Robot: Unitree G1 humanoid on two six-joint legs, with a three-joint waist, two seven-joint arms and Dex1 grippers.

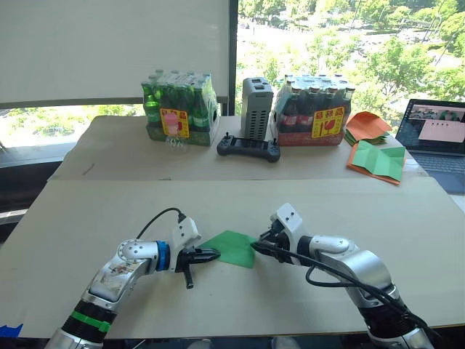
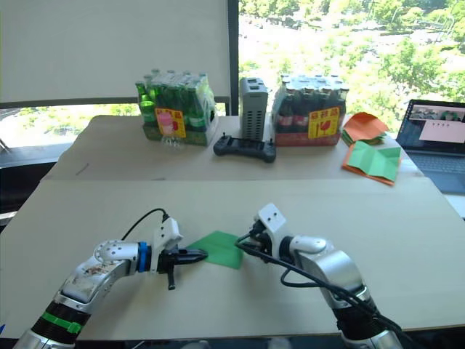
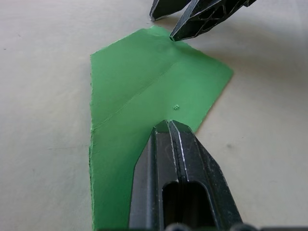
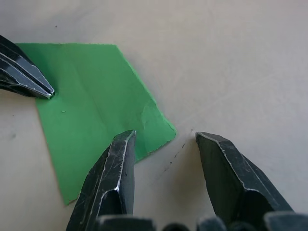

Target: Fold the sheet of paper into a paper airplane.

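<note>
Green sheet of paper (image 1: 231, 248) lies flat on the pale tabletop (image 1: 218, 203), creases visible across it, no wings or point formed yet. Sheet as landmark for everything below.

Left gripper (image 3: 168, 126): fingers pressed together, tip resting on top of the sheet near its edge on the robot's left side. Nothing pinched between them, they just sit on the paper surface.

Right gripper (image 4: 163, 137): fingers spread apart at the sheet's opposite corner, on the robot's right side. One finger (image 4: 115, 163) overlaps the paper edge, the other sits on bare table just beside the corner. Can't tell whether either finger touches down.

Beyond the sheet, toward the window:
- black handheld controller (image 1: 248, 148), straight behind the sheet
- grey box unit (image 1: 256, 107) standing upright just behind the controller
- pack of green bottles (image 1: 179, 107) left of the box
- pack of dark bottles (image 1: 312, 109) right of the box

Further right of the dark bottles: stack of orange papers (image 1: 365, 126), green sheet with orange edges (image 1: 378, 160) in front of it, then an open laptop (image 1: 438, 142) at the table edge.
</note>
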